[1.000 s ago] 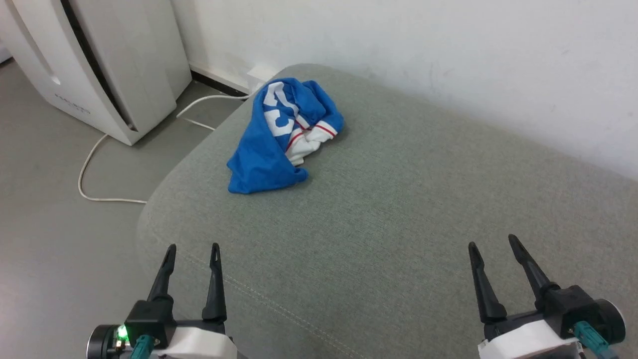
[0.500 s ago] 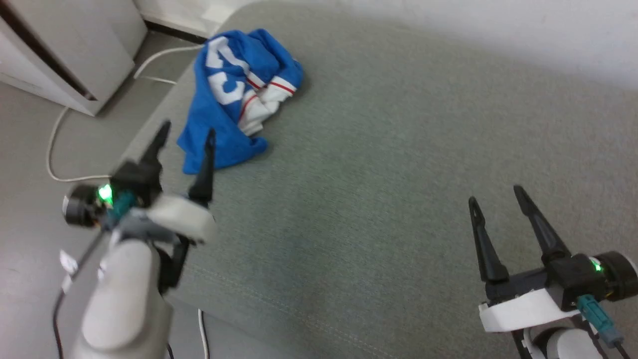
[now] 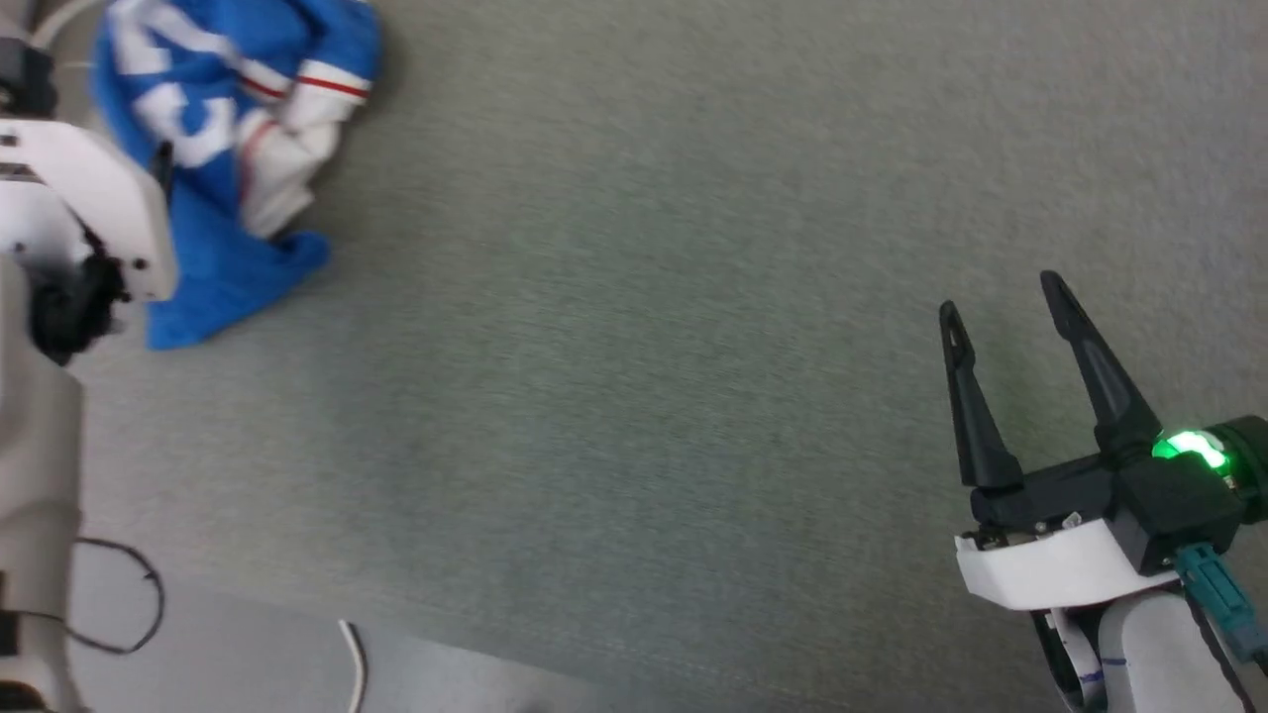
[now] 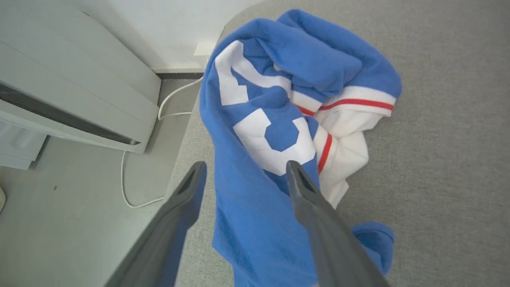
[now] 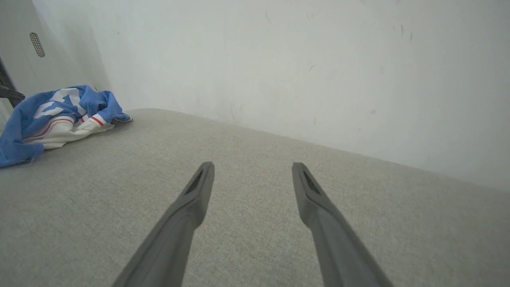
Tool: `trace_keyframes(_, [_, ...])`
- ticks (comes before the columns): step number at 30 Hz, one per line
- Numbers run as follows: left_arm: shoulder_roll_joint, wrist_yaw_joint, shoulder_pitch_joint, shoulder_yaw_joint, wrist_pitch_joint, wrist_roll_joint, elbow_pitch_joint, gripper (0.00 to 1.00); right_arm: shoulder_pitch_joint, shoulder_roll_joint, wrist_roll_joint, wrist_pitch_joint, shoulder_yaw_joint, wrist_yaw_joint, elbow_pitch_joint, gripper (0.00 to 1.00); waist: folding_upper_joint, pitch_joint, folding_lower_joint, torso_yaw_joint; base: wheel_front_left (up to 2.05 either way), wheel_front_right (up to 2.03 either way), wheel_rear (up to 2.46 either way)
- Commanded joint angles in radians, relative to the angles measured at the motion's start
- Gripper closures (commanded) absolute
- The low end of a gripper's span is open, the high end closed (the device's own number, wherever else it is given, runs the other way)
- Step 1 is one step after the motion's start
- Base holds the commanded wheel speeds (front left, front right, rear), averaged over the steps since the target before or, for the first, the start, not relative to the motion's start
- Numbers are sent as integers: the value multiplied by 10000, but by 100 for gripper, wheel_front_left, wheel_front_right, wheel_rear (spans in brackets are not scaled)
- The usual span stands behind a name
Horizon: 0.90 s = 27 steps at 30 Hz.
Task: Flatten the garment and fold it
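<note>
One crumpled garment (image 4: 310, 59) on one grey cushion (image 3: 634, 396), left pincer (image 4: 245, 163) spread wide over it, right pincer (image 3: 1001, 292) wide, empty

You are looking at a grey-green woven fabric surface (image 3: 634, 347), which is rounding off at its corner. A white wall (image 5: 279, 59), lightly scuffed, is standing directly behind it. Beside that corner a white appliance (image 4: 71, 91) with a long dark slot is sitting on the grey floor (image 4: 59, 231). A white cable (image 4: 122, 179) is trailing across the floor, running between the appliance and the surface.
</note>
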Motion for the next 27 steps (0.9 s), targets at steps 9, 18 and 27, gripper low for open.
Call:
trace_keyframes(9, [1181,-69,-303,-675,2509,-2148,1863,0,-288,-7,37,-45,-127,-21,-9,0,1,1545,-3,-1757,0,0,0])
trace_keyframes(18, [1496,-65,-69,-655,2441,-3291,2094,100,-237,44,64,-46,-183,-21,401,0,1,850,-3,-1677,0,0,0])
trace_keyframes(27, [2194,494,-648,-760,-1339,-2150,1816,100,53,75,117,-46,-374,-21,862,0,1,-909,-3,-1678,0,0,0])
